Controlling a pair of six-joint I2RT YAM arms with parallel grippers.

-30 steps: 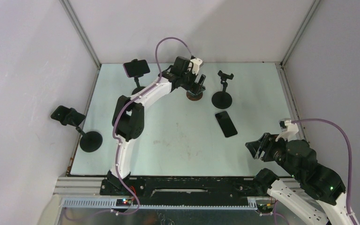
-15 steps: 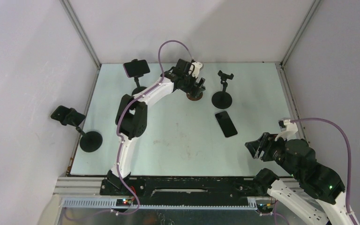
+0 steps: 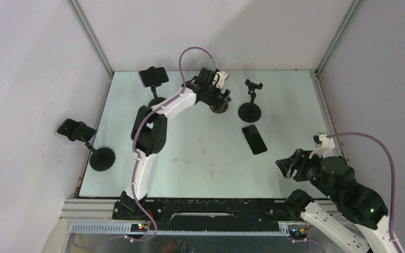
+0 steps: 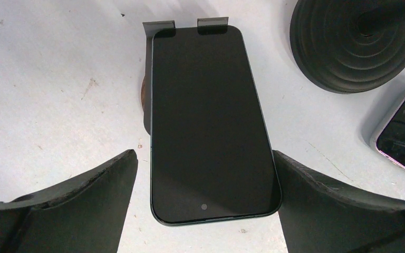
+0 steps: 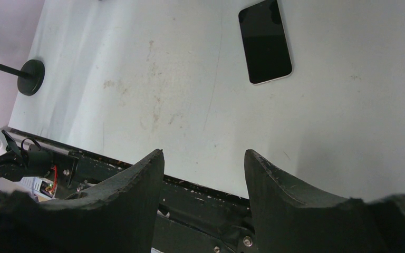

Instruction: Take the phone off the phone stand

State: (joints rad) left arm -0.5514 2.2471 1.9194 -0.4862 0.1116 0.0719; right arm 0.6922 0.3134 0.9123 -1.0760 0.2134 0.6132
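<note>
Black fingers (image 4: 84,195) of the left gripper (image 4: 203,158) are spread wide with nothing held, one to each side of the phone (image 4: 208,121). Its long axis runs straight away from the claw, so the jaws face its two long edges across the narrow width. The far end sits against the two tabs (image 4: 212,21) of the phone stand (image 4: 146,100), at the far middle of the table (image 3: 200,153). The right gripper (image 3: 290,164), likewise agape and empty, hangs well apart at the near right, so I judge the lift falls to the left arm
</note>
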